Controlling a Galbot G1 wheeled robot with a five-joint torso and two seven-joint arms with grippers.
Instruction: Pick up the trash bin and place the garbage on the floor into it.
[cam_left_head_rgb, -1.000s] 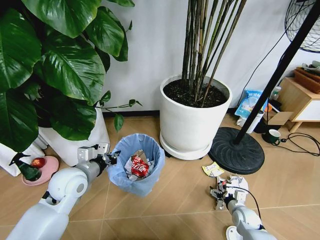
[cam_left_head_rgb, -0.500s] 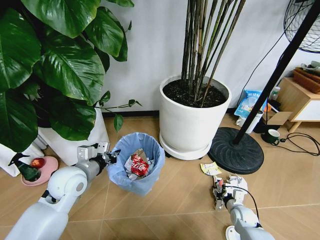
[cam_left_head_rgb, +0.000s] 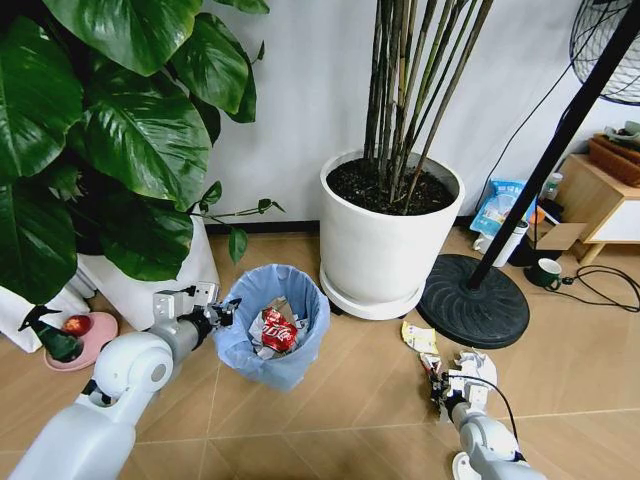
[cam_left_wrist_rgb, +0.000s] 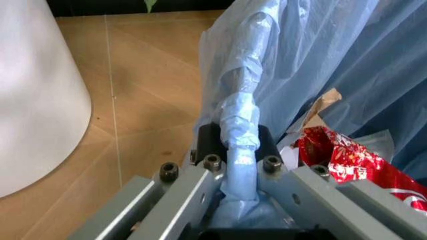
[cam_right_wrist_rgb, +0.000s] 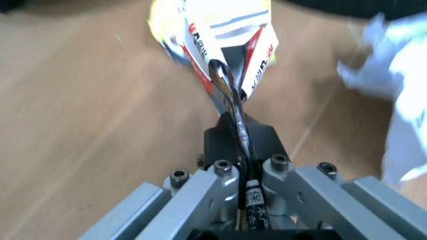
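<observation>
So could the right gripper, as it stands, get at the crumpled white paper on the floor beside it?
Probably not yet: the right gripper is shut on a yellow, white and red wrapper. The crumpled white paper lies right beside it on bare tan wood-look floor, nothing between.

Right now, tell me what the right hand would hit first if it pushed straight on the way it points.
Probably the fan base. The right hand, shut on a yellow, white and red wrapper, points along the floor toward it; depth is unclear.
</observation>
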